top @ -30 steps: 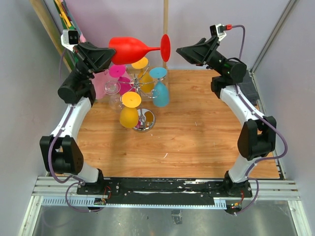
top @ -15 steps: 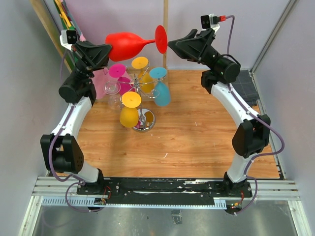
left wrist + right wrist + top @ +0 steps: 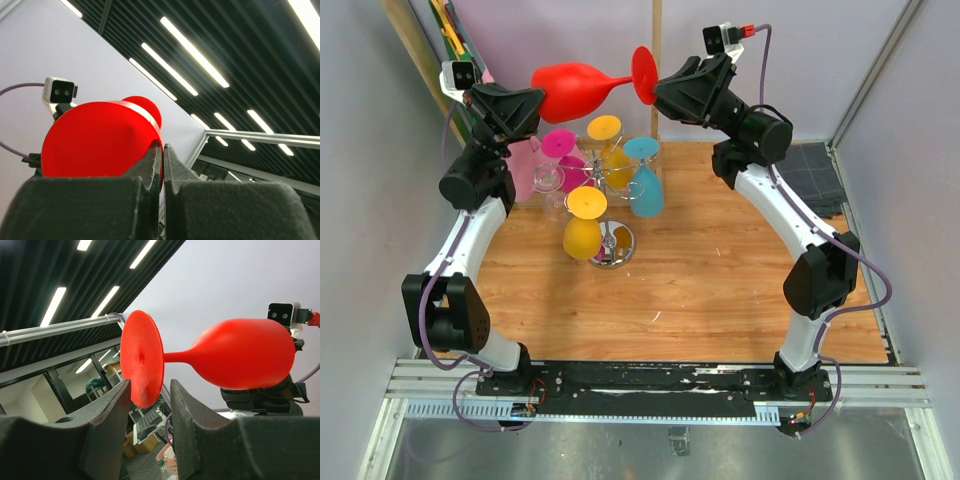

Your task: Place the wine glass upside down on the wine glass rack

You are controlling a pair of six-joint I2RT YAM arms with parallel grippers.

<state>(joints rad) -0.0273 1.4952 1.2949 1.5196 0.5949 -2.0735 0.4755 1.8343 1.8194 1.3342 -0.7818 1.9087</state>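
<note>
Red wine glass (image 3: 575,90), rim in left hand (image 3: 537,101)

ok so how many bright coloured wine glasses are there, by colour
red wine glass: 1
yellow wine glasses: 2
magenta wine glass: 1
blue wine glass: 1
total: 5
Clear or pale shapes left of the wine glass rack are not counted: too unclear.

Right of the wine glass rack (image 3: 612,246) and nearer than it, we find bare table (image 3: 740,290) with room to pass. A yellow glass (image 3: 584,228), pink glass (image 3: 560,148) and blue glass (image 3: 646,188) hang round the rack's pole and crowd it. Overhead, the red wine glass (image 3: 575,92) bridges the left gripper (image 3: 536,105) and right gripper (image 3: 658,92), and the wooden post (image 3: 657,30) rises behind its foot.
</note>
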